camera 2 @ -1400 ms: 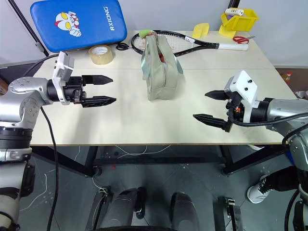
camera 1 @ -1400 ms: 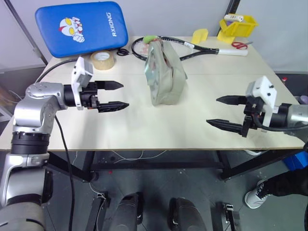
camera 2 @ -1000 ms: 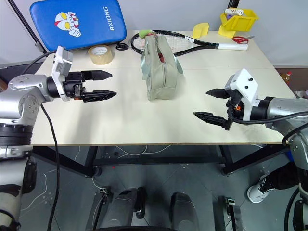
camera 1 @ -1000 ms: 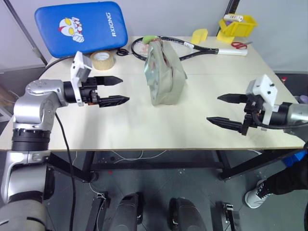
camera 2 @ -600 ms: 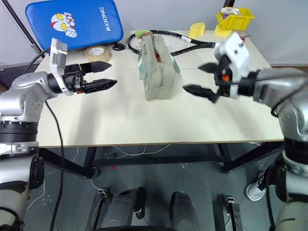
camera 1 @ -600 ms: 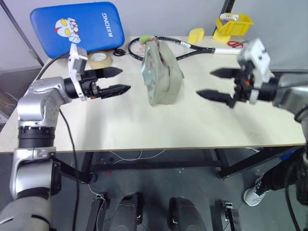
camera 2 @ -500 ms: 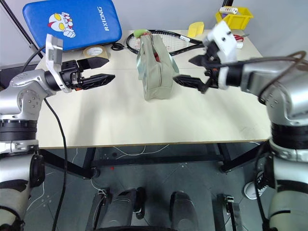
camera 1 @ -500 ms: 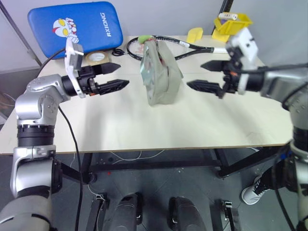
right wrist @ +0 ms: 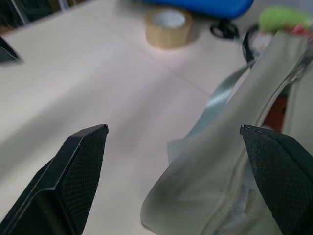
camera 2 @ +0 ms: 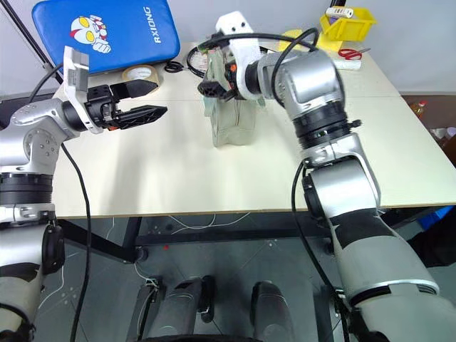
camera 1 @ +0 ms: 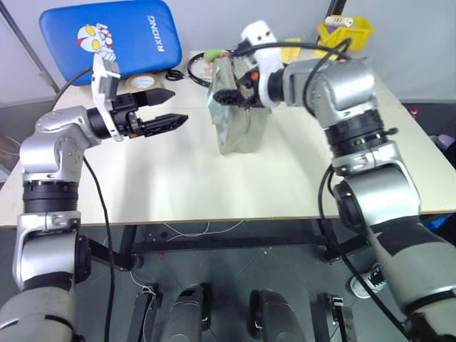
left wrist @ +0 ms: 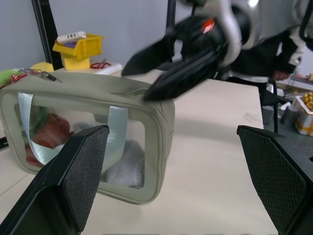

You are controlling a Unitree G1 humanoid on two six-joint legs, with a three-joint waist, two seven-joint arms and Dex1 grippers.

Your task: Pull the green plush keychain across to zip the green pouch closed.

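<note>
**Left wrist view: pouch handling and blind spots**

In the left wrist view the green pouch (left wrist: pixel 98 142) stands upright on the table (camera 1: pixel 178 178), its clear window facing this camera and red-and-white contents visible behind it. Expect a soft, light body: the fabric walls sag and will likely slide or tip if you pull the zipper without bracing the pouch.

The green plush keychain (right wrist: pixel 285 18) sits at the far end of the pouch's top edge, near the racket (camera 2: pixel 274 57). It looks fuzzy and compressible, so take hold of it close to its base near the zipper pull, where a pinch should slip least.

The right gripper (left wrist: pixel 171 61) hovers over the near end of the pouch top, fingers spread and holding nothing. The left gripper (camera 1: pixel 165 108) waits well apart to the pouch's left, fingers spread, also empty.

Note these limits:
- The zipper track and slider are too small to make out; you cannot tell how far the pouch is open.
- The right arm covers part of the pouch top in the head views.
- Whether the right fingertips touch the fabric cannot be determined.
</note>
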